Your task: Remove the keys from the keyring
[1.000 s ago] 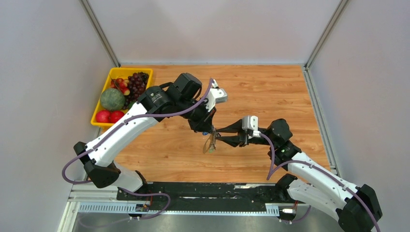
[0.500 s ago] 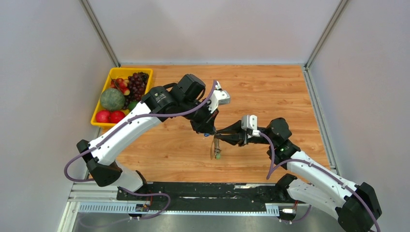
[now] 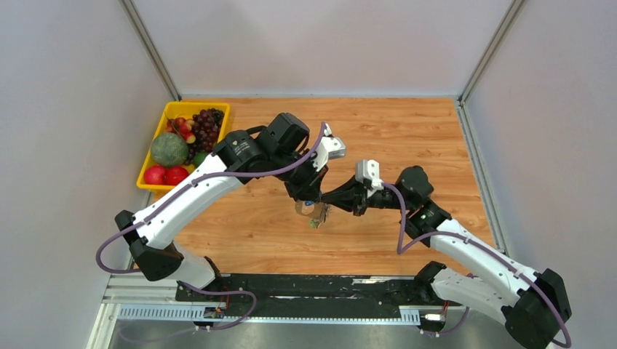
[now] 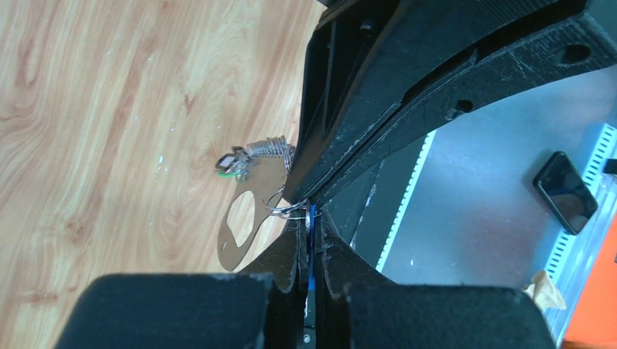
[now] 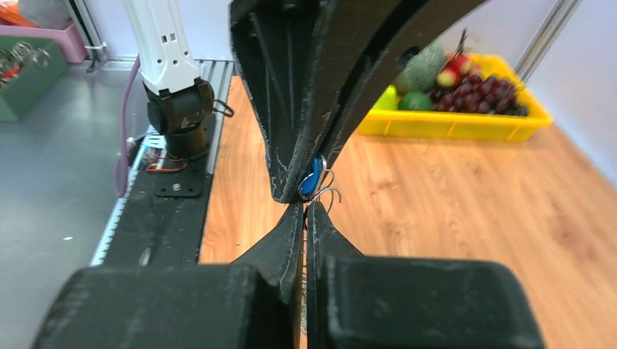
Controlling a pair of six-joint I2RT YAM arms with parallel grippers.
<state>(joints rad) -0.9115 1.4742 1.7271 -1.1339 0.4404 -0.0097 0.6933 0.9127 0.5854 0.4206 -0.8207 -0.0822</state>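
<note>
Keyring, one, in right gripper; blue key, one, in left gripper.

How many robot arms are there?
2. The left arm reaches in from the bottom left of the top view, and the right arm comes in from the bottom right. Their tips meet in the middle. Neither is hidden.

Wooden table; yellow fruit tray sits at far-left corner.

Plain grey walls enclose a wooden table; a yellow fruit tray sits far-left.
</note>
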